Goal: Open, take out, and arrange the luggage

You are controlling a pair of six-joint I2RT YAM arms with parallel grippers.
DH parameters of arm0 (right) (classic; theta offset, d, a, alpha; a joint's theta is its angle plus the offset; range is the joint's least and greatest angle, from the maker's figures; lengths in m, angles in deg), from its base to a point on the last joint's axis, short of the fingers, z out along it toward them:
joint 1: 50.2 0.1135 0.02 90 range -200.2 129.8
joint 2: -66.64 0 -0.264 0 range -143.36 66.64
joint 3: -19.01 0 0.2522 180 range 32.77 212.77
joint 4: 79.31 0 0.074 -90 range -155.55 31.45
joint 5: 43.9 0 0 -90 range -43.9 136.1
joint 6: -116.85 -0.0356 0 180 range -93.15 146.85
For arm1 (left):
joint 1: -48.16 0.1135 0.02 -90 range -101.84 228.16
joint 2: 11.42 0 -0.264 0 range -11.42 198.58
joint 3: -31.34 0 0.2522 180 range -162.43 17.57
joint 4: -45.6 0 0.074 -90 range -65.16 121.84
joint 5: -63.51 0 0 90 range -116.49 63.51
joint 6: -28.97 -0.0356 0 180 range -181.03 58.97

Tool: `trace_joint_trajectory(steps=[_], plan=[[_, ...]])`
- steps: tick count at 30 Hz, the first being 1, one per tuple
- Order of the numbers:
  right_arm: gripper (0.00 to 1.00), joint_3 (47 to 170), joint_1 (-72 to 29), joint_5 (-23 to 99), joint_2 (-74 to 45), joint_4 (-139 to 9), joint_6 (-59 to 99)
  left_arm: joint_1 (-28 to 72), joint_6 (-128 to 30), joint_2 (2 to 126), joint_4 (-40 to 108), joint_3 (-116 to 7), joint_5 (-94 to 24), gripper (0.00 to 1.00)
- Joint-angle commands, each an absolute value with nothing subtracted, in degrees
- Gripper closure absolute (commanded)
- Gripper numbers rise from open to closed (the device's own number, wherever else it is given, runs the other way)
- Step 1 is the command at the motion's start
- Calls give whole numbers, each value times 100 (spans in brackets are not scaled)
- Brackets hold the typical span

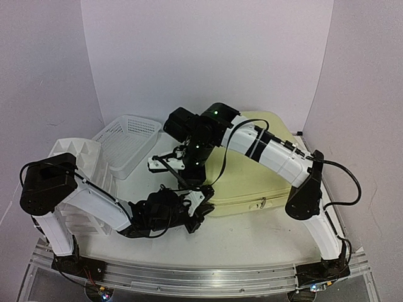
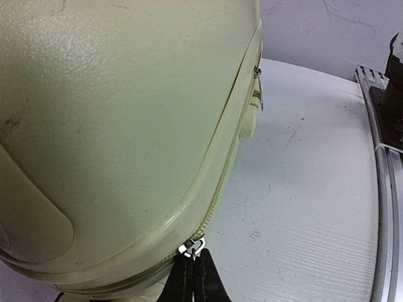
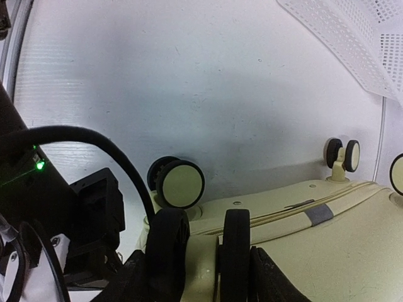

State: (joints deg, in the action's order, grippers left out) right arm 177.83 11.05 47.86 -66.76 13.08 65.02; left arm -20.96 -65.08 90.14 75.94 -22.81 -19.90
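Observation:
The luggage (image 1: 252, 170) is a pale yellow hard-shell suitcase lying flat and zipped at centre right. My left gripper (image 1: 198, 204) is at its near left corner. In the left wrist view the left gripper (image 2: 193, 258) is shut on the small metal zipper pull (image 2: 194, 246) at the rounded corner of the shell (image 2: 113, 126). My right arm reaches over the case to its left end. There the right gripper (image 3: 201, 267) has its black fingers (image 3: 271, 280) pressed against both sides of a black double wheel (image 3: 236, 245) of the luggage (image 3: 327, 251).
A white mesh basket (image 1: 129, 141) stands at the back left, its corner showing in the right wrist view (image 3: 352, 38). A white drawer organiser (image 1: 79, 157) sits behind the left arm. More wheels (image 3: 179, 182) (image 3: 343, 155) stick out from the case's end. A second zipper pull (image 2: 258, 88) hangs along the seam.

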Motion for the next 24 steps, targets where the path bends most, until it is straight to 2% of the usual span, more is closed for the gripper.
trace_joint_trajectory(steps=[1, 4, 9, 14, 17, 24], plan=[[64, 17364, 1031, 5607, -6512, 637, 6461, -2123, -6404, 8930, 8168, -2393, -1716, 100], [81, 16979, 1028, 5989, -6329, 352, 6334, -2119, -6359, 8845, 8185, -2225, -1507, 100], [95, 16296, 930, 6149, -5863, -211, 5847, -2082, -6439, 8721, 8318, -1962, -1326, 100], [97, 15227, 714, 5513, -5140, -938, 5564, -1778, -6455, 8480, 8685, -1531, -1554, 100], [100, 15051, 599, 5083, -5015, -931, 5568, -1590, -6521, 8339, 8733, -1360, -1735, 100], [100, 14931, 311, 4124, -4868, -508, 5909, -1429, -6788, 8278, 8783, -1325, -1901, 100]])
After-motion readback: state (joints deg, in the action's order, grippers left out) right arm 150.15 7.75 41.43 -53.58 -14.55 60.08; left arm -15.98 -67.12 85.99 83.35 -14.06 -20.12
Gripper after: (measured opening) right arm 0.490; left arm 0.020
